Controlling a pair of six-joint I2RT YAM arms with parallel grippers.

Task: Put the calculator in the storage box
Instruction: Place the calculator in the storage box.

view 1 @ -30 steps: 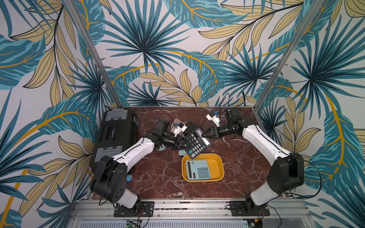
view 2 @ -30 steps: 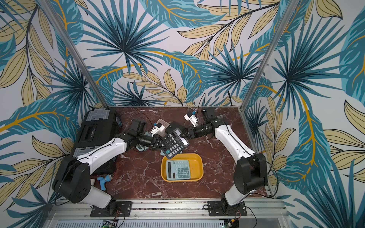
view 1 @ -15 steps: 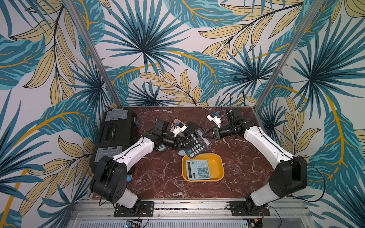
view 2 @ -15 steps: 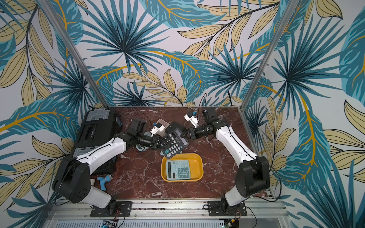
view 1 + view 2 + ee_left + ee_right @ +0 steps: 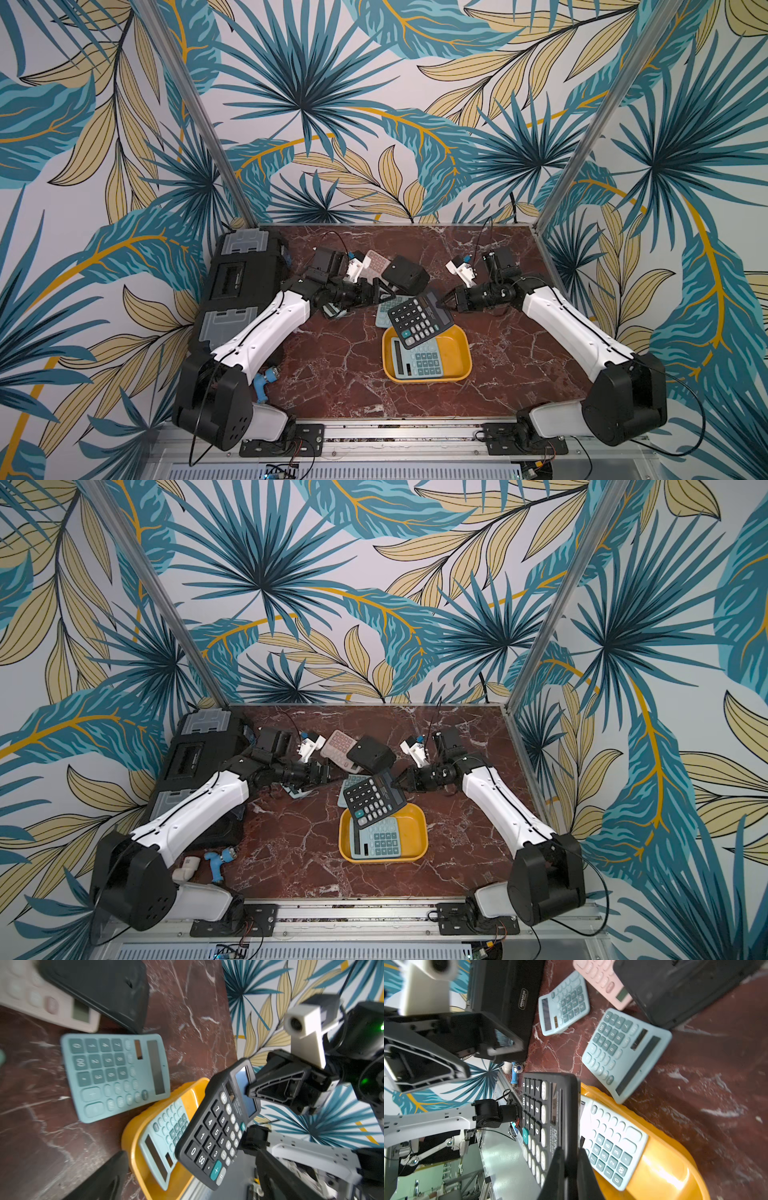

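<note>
A black calculator (image 5: pixel 419 322) (image 5: pixel 374 802) hangs tilted over the far end of the storage box (image 5: pixel 462 353) (image 5: pixel 420 833), a shallow yellow tray. My right gripper (image 5: pixel 443 301) (image 5: pixel 571 1153) is shut on the calculator's screen end (image 5: pixel 243 1088). A teal calculator (image 5: pixel 422 362) (image 5: pixel 610 1142) lies inside the tray. My left gripper (image 5: pixel 375 292) (image 5: pixel 191 1155) stands open to the left of the black calculator and holds nothing.
Behind the tray lie a larger teal calculator (image 5: pixel 116 1076), a pink one (image 5: pixel 376 266) and a black one face down (image 5: pixel 405 274). A small teal one (image 5: pixel 562 1003) sits under the left arm. A black toolbox (image 5: pixel 241 282) fills the left edge, with a blue toy drill (image 5: pixel 264 380) nearby.
The right gripper shut on the black calculator's screen end, then the left gripper opened and let go. The calculator moved forward over the tray.
</note>
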